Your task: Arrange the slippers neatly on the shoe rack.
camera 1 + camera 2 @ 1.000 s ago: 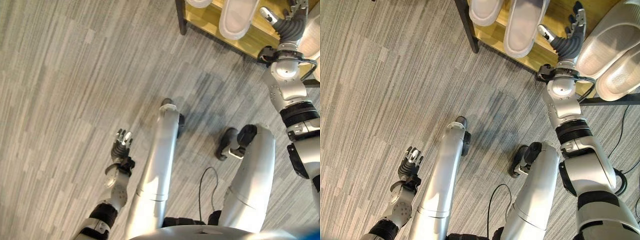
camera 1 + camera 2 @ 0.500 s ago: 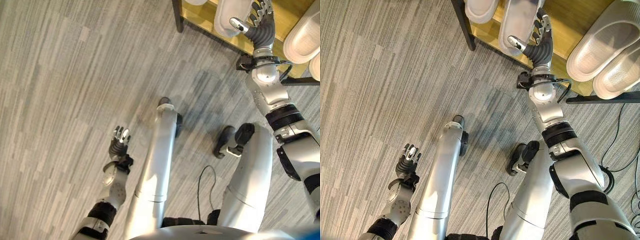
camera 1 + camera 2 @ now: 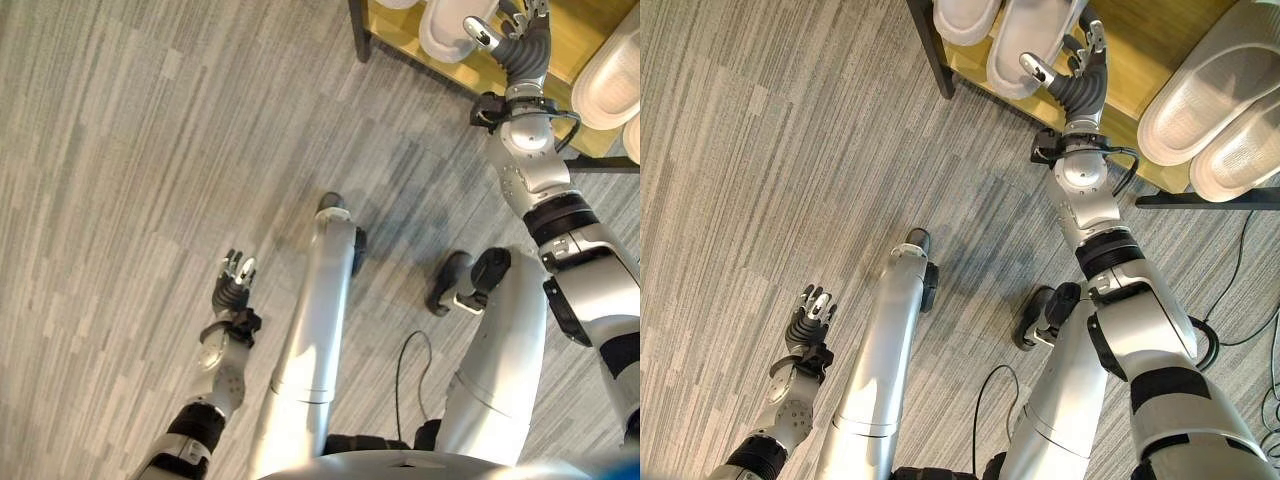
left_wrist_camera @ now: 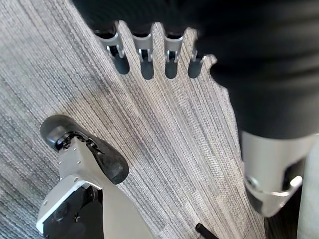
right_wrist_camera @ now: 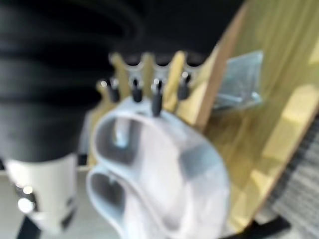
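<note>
Grey striped carpet (image 3: 770,150) covers the floor in front of a wooden shoe rack (image 3: 1135,40) with a dark frame. On the rack's yellow shelf lie four pale slippers: one pair at its left end, made up of the outer left slipper (image 3: 962,18) and the inner left slipper (image 3: 1032,40) touching side by side, and a second pair well apart toward the right end, the upper right slipper (image 3: 1210,95) and the lower right slipper (image 3: 1240,150), also touching.

Over the shelf, the right hand (image 3: 1077,78) sits just beside the inner left slipper, on the side facing the right pair. Its fingers are straight and a little spread, thumb held apart toward that slipper; the right wrist view is blurred, but the fingertips (image 5: 157,102) seem to rest at the slipper's edge, and nothing is gripped.

Far from the rack, the left hand (image 3: 232,288) hangs over bare carpet, its fingers (image 4: 145,64) straight in a row and slightly apart, holding nothing.
</note>
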Robot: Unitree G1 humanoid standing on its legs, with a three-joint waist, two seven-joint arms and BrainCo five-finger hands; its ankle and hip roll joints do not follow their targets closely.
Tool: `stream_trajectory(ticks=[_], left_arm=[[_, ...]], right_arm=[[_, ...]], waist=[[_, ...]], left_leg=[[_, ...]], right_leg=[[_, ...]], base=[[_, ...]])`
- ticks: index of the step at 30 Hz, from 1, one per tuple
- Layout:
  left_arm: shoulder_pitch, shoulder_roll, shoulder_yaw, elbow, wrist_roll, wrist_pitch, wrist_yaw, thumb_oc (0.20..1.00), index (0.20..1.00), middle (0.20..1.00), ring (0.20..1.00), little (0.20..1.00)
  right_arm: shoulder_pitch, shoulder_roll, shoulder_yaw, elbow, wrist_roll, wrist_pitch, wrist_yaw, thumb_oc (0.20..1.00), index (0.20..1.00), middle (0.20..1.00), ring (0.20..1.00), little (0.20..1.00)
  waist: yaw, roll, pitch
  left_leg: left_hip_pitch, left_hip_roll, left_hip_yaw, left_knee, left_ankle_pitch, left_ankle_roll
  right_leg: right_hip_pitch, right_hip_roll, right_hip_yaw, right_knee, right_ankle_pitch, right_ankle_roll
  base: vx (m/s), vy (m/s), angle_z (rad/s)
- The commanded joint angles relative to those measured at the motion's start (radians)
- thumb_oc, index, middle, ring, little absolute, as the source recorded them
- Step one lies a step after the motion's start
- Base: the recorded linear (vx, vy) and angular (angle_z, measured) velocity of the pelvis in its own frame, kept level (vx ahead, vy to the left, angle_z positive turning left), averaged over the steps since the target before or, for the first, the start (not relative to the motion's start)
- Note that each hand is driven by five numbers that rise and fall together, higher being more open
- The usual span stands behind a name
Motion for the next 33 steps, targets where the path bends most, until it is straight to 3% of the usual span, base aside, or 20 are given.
stream_trajectory(ticks=[1, 9, 17, 20, 23, 27, 33], left_arm=[[0.039, 0.040, -0.007, 0.012, 0.043, -0.032, 0.020, 1.000, 1.000, 1.000, 1.000, 1.000], [0.032, 0.029, 0.000, 0.012, 0.054, -0.039, 0.028, 1.000, 1.000, 1.000, 1.000, 1.000], [0.017, 0.004, 0.039, 0.007, 0.060, -0.049, 0.032, 1.000, 1.000, 1.000, 1.000, 1.000], [-0.012, -0.033, 0.068, 0.020, 0.074, -0.050, 0.026, 1.000, 1.000, 1.000, 1.000, 1.000], [-0.024, -0.039, 0.070, 0.018, 0.079, -0.054, 0.024, 1.000, 1.000, 1.000, 1.000, 1.000], [-0.036, -0.058, 0.067, 0.031, 0.113, -0.046, 0.013, 1.000, 1.000, 1.000, 1.000, 1.000], [-0.035, -0.062, 0.058, 0.050, 0.143, -0.040, 0.005, 1.000, 1.000, 1.000, 1.000, 1.000]], right_arm=[[-0.068, 0.041, 0.002, 0.041, 0.022, -0.013, -0.006, 1.000, 1.000, 1.000, 1.000, 1.000], [-0.044, 0.025, -0.051, 0.012, 0.025, -0.035, -0.037, 1.000, 1.000, 1.000, 1.000, 1.000], [0.141, -0.007, -0.113, -0.187, -0.045, -0.053, -0.034, 1.000, 1.000, 1.000, 1.000, 1.000], [0.371, 0.006, -0.165, -0.349, -0.256, -0.032, -0.041, 1.000, 1.000, 1.000, 1.000, 1.000], [0.431, 0.026, -0.168, -0.366, -0.284, -0.028, -0.032, 1.000, 1.000, 1.000, 1.000, 1.000], [0.582, 0.096, -0.154, -0.362, -0.328, -0.011, 0.003, 1.000, 1.000, 1.000, 1.000, 1.000], [0.691, 0.156, -0.127, -0.307, -0.341, 0.006, 0.027, 1.000, 1.000, 1.000, 1.000, 1.000]], waist=[[0.035, 0.015, -0.009], [0.031, 0.009, -0.010], [0.007, -0.007, -0.031], [-0.020, -0.025, -0.123], [-0.031, -0.029, -0.161], [-0.057, -0.035, -0.249], [-0.063, -0.041, -0.248]], left_leg=[[0.066, 0.045, -0.054, -0.123, 0.006, -0.014], [0.066, 0.043, -0.053, -0.107, 0.003, -0.016], [0.066, 0.050, -0.051, -0.129, 0.017, -0.018], [0.066, 0.067, -0.060, -0.287, 0.080, -0.026], [0.066, 0.073, -0.065, -0.341, 0.107, -0.029], [0.105, 0.101, -0.080, -0.495, 0.176, -0.042], [0.294, 0.145, -0.090, -0.674, 0.236, -0.045]], right_leg=[[-0.013, 0.033, 0.086, -0.078, 0.130, 0.001], [-0.013, 0.041, 0.091, -0.054, 0.125, 0.000], [-0.012, 0.053, 0.078, -0.073, 0.132, -0.003], [0.007, 0.052, 0.026, -0.224, 0.168, 0.007], [0.018, 0.050, 0.005, -0.277, 0.181, 0.010], [0.094, 0.051, -0.054, -0.446, 0.219, 0.024], [0.292, 0.054, -0.112, -0.634, 0.266, 0.037]], base=[[0.00, 0.000, 0.00], [0.00, -0.004, 0.00], [-0.02, -0.015, 0.00], [-0.13, -0.019, -0.03], [-0.06, -0.012, -0.02], [-0.08, 0.004, 0.00], [-0.10, 0.002, -0.01]])
